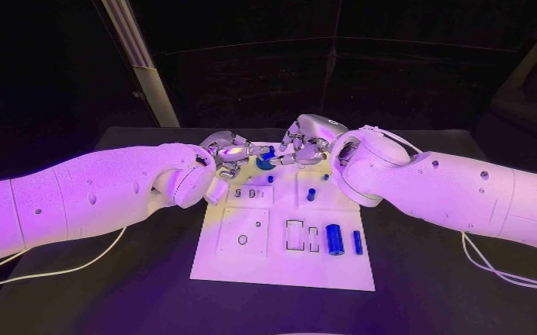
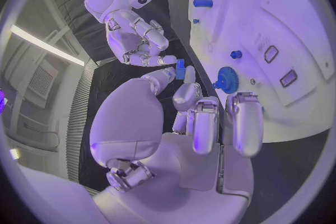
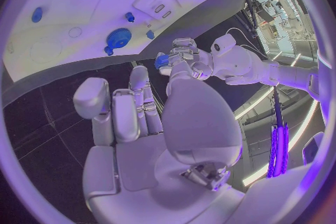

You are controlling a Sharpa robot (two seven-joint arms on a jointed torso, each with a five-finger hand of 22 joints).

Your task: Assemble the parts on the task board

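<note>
Right at the far edge of the task board (image 1: 280,265) you have both hands meeting, so the free room lies on the near half of the white plate, where a blue cylinder (image 1: 334,239) and a thinner blue pin (image 1: 358,242) lie beside rectangular slots. Your left hand (image 1: 227,153) and right hand (image 1: 300,146) face each other just above the far part of the white board. Between them sits a small blue part (image 2: 185,71), pinched at the left hand's fingertips (image 2: 187,91), with the right hand's curled fingertips (image 2: 155,60) touching or just beside it; you cannot tell whether the right hand grips it too. A blue gear (image 2: 226,79) stands on the board near the left fingers. Both forearms angle inward from the table's sides, palms turned toward each other.
</note>
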